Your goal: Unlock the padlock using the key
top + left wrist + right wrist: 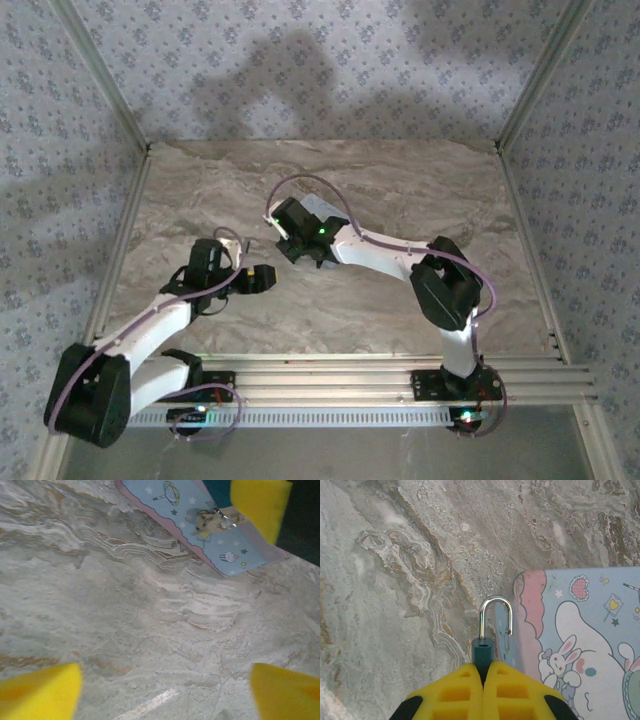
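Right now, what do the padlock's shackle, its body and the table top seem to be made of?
Shackle: polished metal, probably steel; it is silvery with bright reflections.
Padlock body: dark teal, matt; painted metal or plastic cover, the look leaves it open.
Table top: marble pattern with grey and tan veins; real stone or printed sheet, I cannot tell.

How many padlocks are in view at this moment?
1. The padlock is pinched in the right gripper, shackle up and open, by the left edge of the cartoon tin. The arms could be hiding another in the top view.
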`<state>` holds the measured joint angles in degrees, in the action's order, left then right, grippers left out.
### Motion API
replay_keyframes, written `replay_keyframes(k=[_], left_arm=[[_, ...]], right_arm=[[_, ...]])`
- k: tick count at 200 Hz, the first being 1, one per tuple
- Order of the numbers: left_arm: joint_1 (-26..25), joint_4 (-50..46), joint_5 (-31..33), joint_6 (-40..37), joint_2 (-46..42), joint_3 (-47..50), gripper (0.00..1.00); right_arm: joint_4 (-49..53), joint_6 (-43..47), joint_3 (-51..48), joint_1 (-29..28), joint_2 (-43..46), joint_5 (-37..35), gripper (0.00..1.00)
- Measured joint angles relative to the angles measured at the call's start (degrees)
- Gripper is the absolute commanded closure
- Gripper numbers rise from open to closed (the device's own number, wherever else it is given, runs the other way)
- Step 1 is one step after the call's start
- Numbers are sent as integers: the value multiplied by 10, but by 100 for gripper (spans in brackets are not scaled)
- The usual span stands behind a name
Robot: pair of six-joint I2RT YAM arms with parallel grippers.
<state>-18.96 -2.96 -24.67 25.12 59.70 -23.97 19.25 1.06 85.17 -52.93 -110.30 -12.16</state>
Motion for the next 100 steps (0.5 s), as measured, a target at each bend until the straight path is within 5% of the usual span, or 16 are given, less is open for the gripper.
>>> replay_keyframes(k=[69, 100], left_arm=[[14, -103, 94, -7, -68, -41, 2], [21, -133, 115, -7, -68, -61, 2]], right_arm=[[53, -101, -85, -17, 151, 9, 100], [73, -143, -103, -54, 128, 25, 100]])
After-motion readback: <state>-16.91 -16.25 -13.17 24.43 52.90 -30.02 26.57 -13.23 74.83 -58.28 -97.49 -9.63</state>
